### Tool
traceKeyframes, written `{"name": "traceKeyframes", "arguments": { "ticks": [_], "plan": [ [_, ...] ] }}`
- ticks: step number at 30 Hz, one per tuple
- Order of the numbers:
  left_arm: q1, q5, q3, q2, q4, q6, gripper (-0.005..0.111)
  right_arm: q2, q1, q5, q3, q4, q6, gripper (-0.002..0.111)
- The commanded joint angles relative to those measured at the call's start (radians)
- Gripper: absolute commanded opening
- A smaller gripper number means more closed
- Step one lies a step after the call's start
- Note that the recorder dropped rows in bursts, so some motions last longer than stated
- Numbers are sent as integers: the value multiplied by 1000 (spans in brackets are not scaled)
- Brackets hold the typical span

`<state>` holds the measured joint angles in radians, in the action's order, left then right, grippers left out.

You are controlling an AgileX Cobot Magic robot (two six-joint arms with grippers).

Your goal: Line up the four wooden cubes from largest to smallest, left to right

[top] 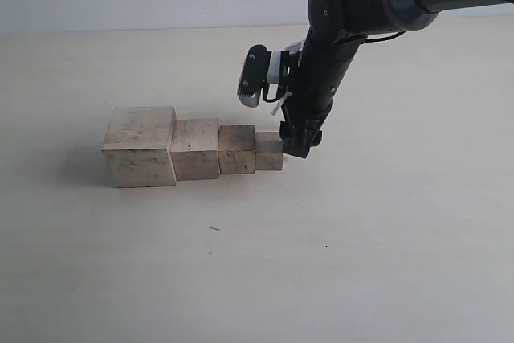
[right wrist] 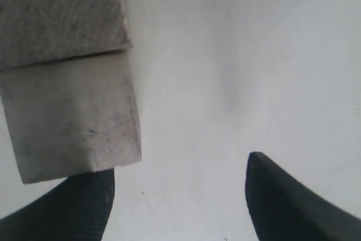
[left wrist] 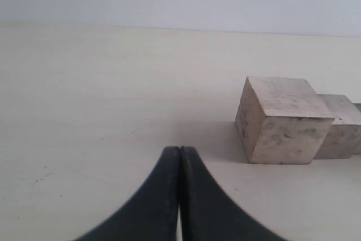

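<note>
Right pincer [right wrist: 180, 196]: spread wide. Nothing sits between its dark fingers [right wrist: 79, 210], and the gap shows only bare table [right wrist: 237, 55].
Smallest cube [right wrist: 73, 122]: just beside one finger of the right pincer, outside the gap and not gripped. Whether that finger touches it cannot be told.
Third cube [right wrist: 56, 15]: directly beyond the smallest cube as seen from the right pincer, set face to face with it.
Left pincer [left wrist: 179, 150]: pressed together and empty, well above the table and well apart from the blocks.
Largest cube [left wrist: 282, 122]: ahead of the left pincer and off its centre line. It is the block farthest from the right pincer.
Second cube [left wrist: 341, 125]: just to the right of the largest cube as seen from the left pincer, touching it or very nearly so.
Row in the exterior view: one line running toward the right pincer. The sizes fall step by step and the smallest cube ends the line next to the fingertips. Neighbours are in contact or nearly so.
Done (judgement): the order from largest to smallest, left to right, appears complete.
Left (judgement): the right pincer has to draw clear without nudging the smallest cube. The front faces are slightly stepped and may need squaring up.
</note>
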<state>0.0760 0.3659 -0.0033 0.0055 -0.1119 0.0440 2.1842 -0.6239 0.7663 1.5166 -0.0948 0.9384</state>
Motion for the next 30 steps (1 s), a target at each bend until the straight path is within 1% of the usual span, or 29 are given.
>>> {"name": "traceKeyframes", "arguments": {
  "ticks": [1, 6, 19, 26, 30],
  "plan": [
    [7, -11, 3, -6, -1, 3, 0, 0, -5, -14, 0, -11, -4, 64],
    [7, -11, 3, -6, -1, 3, 0, 0, -5, -16, 0, -44, -4, 63],
    [7, -11, 3, -6, -1, 3, 0, 0, -5, -16, 0, -44, -4, 63],
    [7, -11, 3, -6, -1, 3, 0, -7, -5, -11, 0, -33, -28, 63],
    [7, -11, 3, -6, -1, 3, 0, -38, -5, 36, 0, 37, -57, 62]
  ]
}}
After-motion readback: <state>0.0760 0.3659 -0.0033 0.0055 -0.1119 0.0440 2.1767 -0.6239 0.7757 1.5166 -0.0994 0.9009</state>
